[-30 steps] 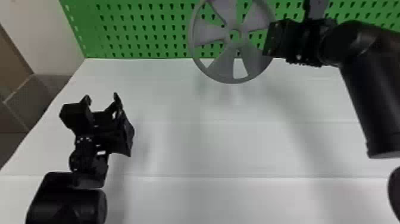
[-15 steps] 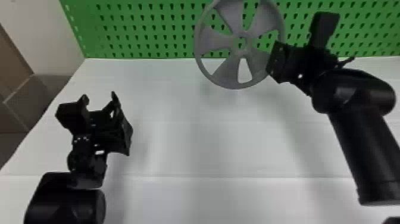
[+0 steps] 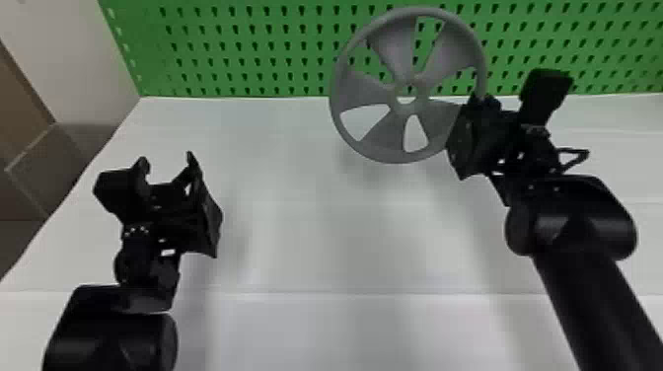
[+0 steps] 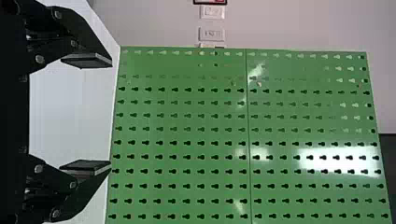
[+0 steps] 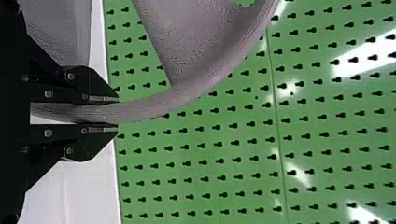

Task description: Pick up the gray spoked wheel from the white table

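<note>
In the head view the gray spoked wheel (image 3: 377,101) is held up above the back of the white table (image 3: 296,237), its face toward the camera. My right gripper (image 3: 473,106) is shut on the wheel's right rim. Seen from the right wrist, the rim of the wheel (image 5: 187,91) passes between the two fingers of my right gripper (image 5: 116,113), which press on it from both sides. My left gripper (image 3: 167,160) stands over the table's left part, its fingers wide apart. In the left wrist view nothing lies between the fingertips of my left gripper (image 4: 112,115).
A green pegboard (image 3: 276,49) rises along the table's back edge, behind the wheel. A pale wall (image 3: 64,59) stands at the back left, with brownish panels (image 3: 49,163) beyond the table's left edge.
The right arm has swung lower and nearer the camera, bringing the wheel slightly right and down in the head view. My left gripper has barely shifted.
</note>
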Motion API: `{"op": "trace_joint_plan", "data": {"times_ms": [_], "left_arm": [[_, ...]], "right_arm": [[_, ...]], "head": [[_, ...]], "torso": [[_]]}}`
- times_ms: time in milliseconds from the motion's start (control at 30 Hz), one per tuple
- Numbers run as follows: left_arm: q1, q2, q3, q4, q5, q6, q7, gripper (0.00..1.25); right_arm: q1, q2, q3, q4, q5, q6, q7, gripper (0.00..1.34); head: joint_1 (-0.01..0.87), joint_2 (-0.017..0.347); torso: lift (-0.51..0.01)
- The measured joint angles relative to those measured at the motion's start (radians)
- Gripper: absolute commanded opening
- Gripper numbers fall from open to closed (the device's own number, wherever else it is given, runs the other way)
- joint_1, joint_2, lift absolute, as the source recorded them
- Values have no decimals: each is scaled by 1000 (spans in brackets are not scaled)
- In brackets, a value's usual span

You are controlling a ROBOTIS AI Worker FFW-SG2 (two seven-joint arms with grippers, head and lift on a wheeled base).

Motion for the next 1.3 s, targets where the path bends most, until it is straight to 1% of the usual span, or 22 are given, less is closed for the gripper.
{"op": "trace_joint_plan", "data": {"times_ms": [133,433,633,900,1300], "left_arm": [[1,-1,-5,0,5,0,0,772],[2,-1,-23,-2,31,0,0,773],[2,-1,-38,-7,59,20,-2,773],[2,-1,-46,-15,77,34,-11,773],[1,-1,-54,-18,87,39,-11,773]], "right_arm": [[42,10,-18,1,23,-90,0,227],[116,7,-27,12,16,-219,-1,227],[146,18,-44,23,53,-304,-1,227],[164,18,-44,26,92,-347,-3,227],[166,23,-11,36,84,-353,-3,227]], "head": [[779,77],[779,77],[779,77],[779,77],[779,77]], "torso": [[-77],[-77],[-77],[-77],[-77]]}}
